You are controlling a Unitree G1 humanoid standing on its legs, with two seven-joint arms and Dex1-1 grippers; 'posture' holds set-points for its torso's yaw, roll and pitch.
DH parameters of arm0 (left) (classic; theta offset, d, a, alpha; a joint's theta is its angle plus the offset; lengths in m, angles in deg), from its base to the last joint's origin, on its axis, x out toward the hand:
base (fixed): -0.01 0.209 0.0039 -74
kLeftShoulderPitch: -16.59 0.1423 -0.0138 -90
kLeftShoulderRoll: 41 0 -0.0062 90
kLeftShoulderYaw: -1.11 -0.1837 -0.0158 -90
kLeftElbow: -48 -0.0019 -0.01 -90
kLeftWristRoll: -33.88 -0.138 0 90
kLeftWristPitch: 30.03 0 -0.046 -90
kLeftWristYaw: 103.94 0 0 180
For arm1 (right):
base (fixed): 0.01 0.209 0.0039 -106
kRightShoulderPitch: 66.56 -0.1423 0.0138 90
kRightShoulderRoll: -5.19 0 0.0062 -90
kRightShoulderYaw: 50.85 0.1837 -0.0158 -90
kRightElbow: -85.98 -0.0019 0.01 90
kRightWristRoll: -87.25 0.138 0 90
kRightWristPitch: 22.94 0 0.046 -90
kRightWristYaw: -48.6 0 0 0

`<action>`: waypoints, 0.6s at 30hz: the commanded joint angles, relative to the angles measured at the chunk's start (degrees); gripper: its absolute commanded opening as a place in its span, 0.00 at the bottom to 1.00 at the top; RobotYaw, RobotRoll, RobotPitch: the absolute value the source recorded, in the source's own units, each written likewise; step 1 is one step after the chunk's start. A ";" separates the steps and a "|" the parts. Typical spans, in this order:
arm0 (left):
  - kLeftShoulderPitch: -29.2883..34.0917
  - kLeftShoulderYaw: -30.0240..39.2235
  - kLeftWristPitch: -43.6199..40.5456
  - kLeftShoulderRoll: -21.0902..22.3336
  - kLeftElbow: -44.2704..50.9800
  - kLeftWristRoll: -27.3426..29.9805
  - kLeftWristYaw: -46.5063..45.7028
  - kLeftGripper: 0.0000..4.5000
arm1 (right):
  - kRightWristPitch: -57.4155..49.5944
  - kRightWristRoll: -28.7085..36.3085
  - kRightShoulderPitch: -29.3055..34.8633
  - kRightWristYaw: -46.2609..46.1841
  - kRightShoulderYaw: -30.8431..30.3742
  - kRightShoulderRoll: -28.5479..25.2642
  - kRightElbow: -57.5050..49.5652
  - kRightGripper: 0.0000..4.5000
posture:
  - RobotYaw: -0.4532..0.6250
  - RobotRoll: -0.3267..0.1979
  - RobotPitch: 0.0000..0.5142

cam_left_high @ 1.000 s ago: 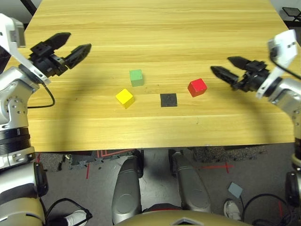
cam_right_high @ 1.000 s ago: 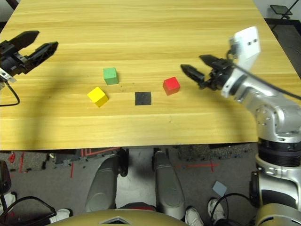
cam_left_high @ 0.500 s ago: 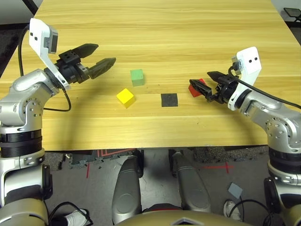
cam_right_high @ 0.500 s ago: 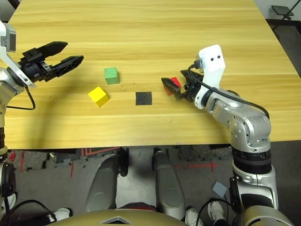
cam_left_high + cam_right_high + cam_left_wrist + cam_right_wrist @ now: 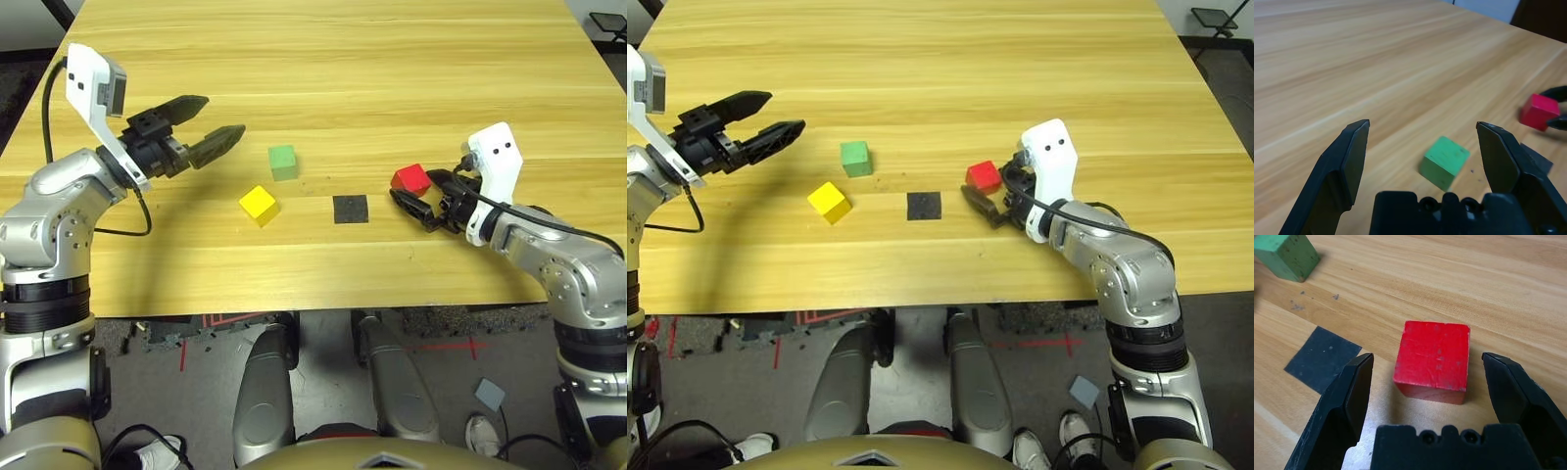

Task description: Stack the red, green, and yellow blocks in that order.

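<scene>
The red block (image 5: 409, 179) sits on the table right of the flat black square patch (image 5: 350, 209). My right gripper (image 5: 410, 191) stands open around it, one finger on each side, and neither finger touches it in the right wrist view, where the red block (image 5: 1433, 360) lies between the fingers. The green block (image 5: 283, 162) rests left of centre, with the yellow block (image 5: 259, 204) just nearer and to its left. My left gripper (image 5: 213, 126) hangs open above the table, left of the green block (image 5: 1444, 160), pointing toward it.
The wooden table (image 5: 323, 69) stretches far back with bare surface behind the blocks. Its front edge (image 5: 323, 302) runs close below the blocks. A black cable (image 5: 118, 230) trails from my left arm over the table's left side.
My right gripper has moved down and to the left so that its open fingers now flank the red block. My left gripper has moved right and slightly down, still left of the green block.
</scene>
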 commanded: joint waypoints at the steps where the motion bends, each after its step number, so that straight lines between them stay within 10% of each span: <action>1: 3.66 -1.37 -0.59 1.80 3.50 2.48 6.97 0.99 | 0.94 -1.84 -0.39 0.02 -1.03 0.59 1.06 1.00 | 0.39 0.28 0.64; 5: 6.37 -1.47 0.78 3.13 4.49 3.98 13.62 1.00 | 2.16 -3.54 -1.19 0.89 -1.81 0.86 1.79 0.87 | 0.39 0.27 0.64; 10: 5.92 -1.03 1.37 4.06 2.84 3.48 16.55 1.00 | 3.14 -4.80 -2.15 3.52 -2.53 -0.03 3.06 0.47 | 0.39 0.27 0.64; 18: 3.90 -1.81 1.86 7.09 0.38 3.32 23.23 1.00 | 7.20 0.40 -10.13 27.44 -3.59 -8.61 10.37 0.46 | 0.37 0.26 0.60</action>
